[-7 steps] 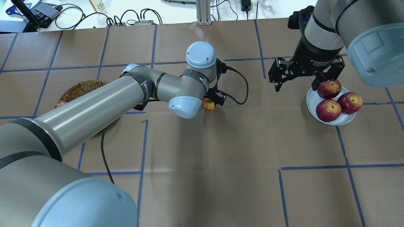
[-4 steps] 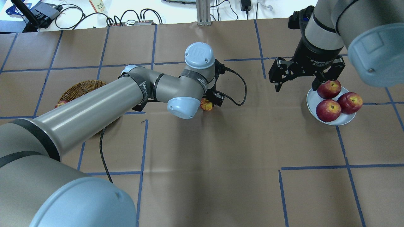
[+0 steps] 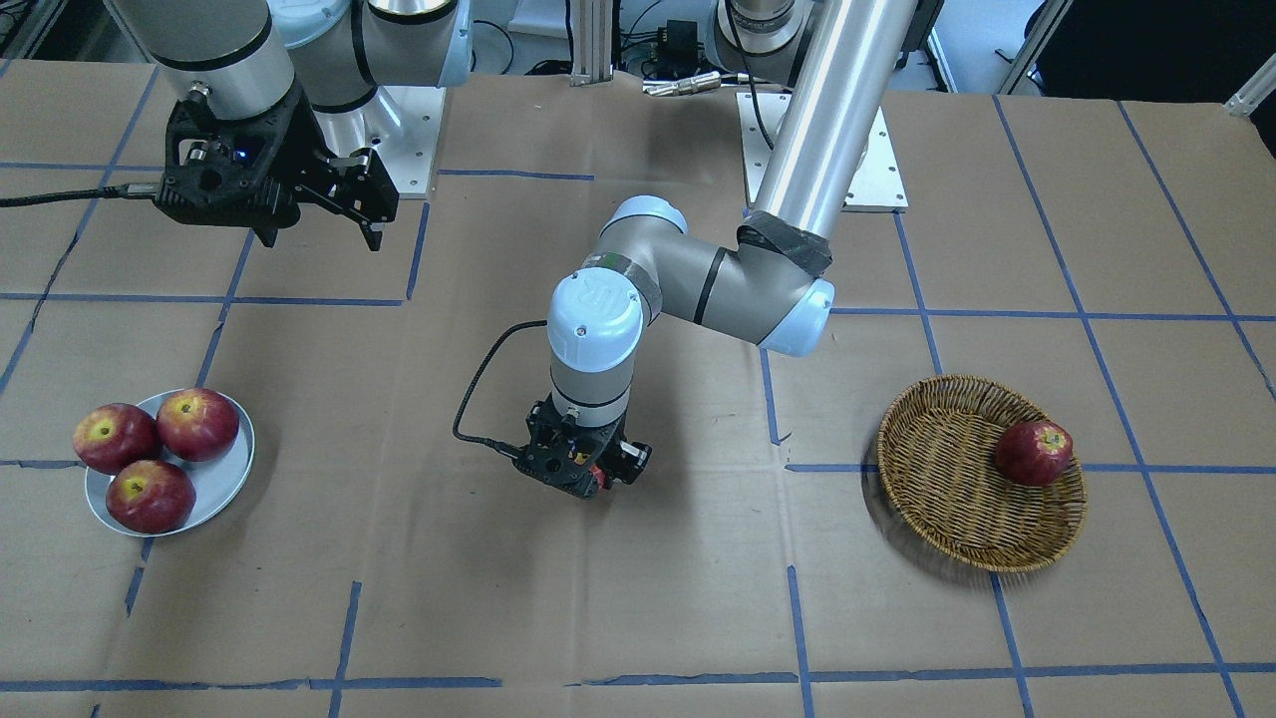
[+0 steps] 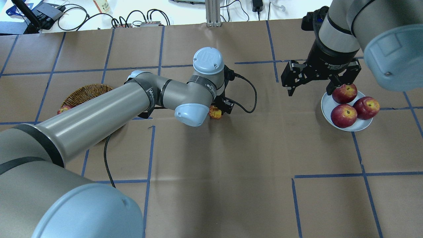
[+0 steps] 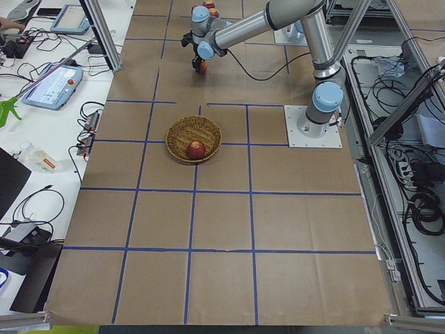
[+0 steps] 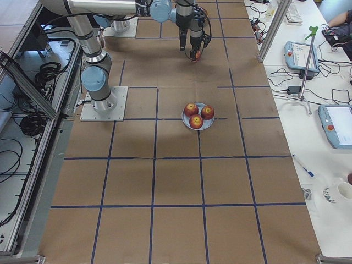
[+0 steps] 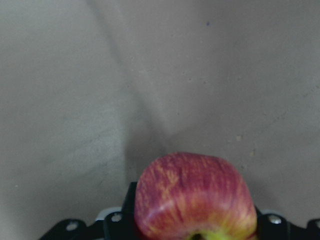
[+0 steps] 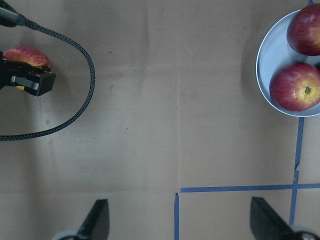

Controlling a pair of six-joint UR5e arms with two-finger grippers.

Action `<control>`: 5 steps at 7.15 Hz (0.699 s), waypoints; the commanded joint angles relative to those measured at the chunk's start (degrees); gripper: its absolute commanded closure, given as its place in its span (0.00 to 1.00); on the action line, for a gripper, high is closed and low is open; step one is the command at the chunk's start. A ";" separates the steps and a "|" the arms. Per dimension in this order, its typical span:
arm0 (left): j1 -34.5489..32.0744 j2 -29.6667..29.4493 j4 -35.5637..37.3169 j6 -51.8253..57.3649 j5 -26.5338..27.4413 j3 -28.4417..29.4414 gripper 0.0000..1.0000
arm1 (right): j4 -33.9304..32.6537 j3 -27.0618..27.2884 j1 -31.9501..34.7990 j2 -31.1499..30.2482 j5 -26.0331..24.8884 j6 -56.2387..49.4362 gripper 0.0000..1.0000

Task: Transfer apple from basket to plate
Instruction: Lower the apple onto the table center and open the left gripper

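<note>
Streaky pinkish-red with yellow at the stem, the apple [image 7: 192, 200] is being let go between the opening jaws of the left gripper [image 3: 586, 479], low over the brown paper table [image 4: 231, 165]. Well apart on that gripper's own left lies the wicker basket [image 3: 947, 509], with one darker red apple [image 3: 1034, 452] in it. Well apart on its other side, the right gripper [image 4: 310, 90] hangs with jaws spread wide, holding nothing. It is high up, well clear of the grey-blue plate [image 4: 326, 105], which bears three red apples [image 4: 343, 115].

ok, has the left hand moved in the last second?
Yes, slightly. In the overhead view the left hand, opening around the apple, has drifted left and down-frame, away from the plate.
</note>
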 commanded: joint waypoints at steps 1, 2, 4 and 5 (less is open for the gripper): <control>0.03 0.14 -0.40 -0.09 0.09 -0.17 0.02 | 0.06 0.00 0.01 0.00 0.00 0.00 0.00; 0.12 0.32 -0.75 -0.09 0.10 0.00 0.01 | -0.02 0.00 0.01 0.00 0.00 0.00 0.00; 0.21 3.11 -2.94 -0.09 0.10 1.58 0.01 | -0.02 0.00 0.01 0.00 0.00 0.00 0.00; 1.69 7.75 -7.22 -0.18 -0.08 1.76 0.01 | -0.02 0.00 0.01 0.00 0.00 0.00 0.00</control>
